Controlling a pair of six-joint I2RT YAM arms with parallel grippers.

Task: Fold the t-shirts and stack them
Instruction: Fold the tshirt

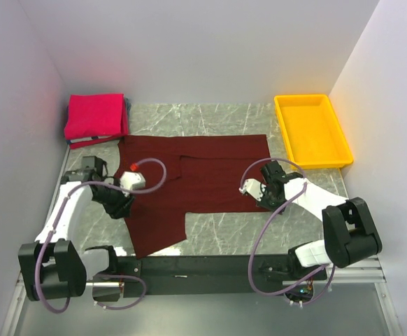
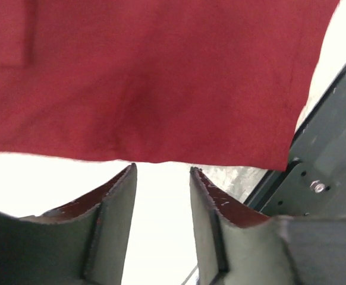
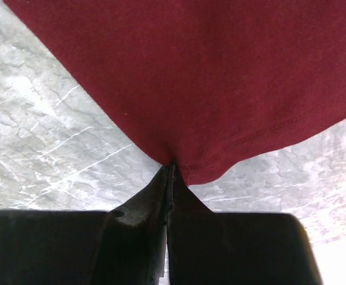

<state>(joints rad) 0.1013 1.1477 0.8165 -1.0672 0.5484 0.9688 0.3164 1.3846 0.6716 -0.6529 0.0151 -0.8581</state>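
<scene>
Maroon shirt (image 1: 203,175) stretches left to right, its near hem pinched in the right gripper (image 3: 170,169), while the left gripper (image 2: 161,172), jaws parted and empty, faces its left edge.

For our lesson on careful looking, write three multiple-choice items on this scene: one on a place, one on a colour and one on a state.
1. Where does the folded pinkish-red t-shirt lie?
A. At the far left corner of the table
B. At the near right corner
C. In the middle

2. What colour is the plastic tray?
A. Blue
B. Yellow
C. Green

3. How is the right gripper?
A. Wide open
B. Shut on the maroon t-shirt
C. Out of view

Answers:
1 A: the top view shows it beside the two walls at the far left.
2 B: the whole tray is bright yellow.
3 B: the right wrist view shows the jaws pressed together with the shirt's edge pinched at their tips.
</scene>
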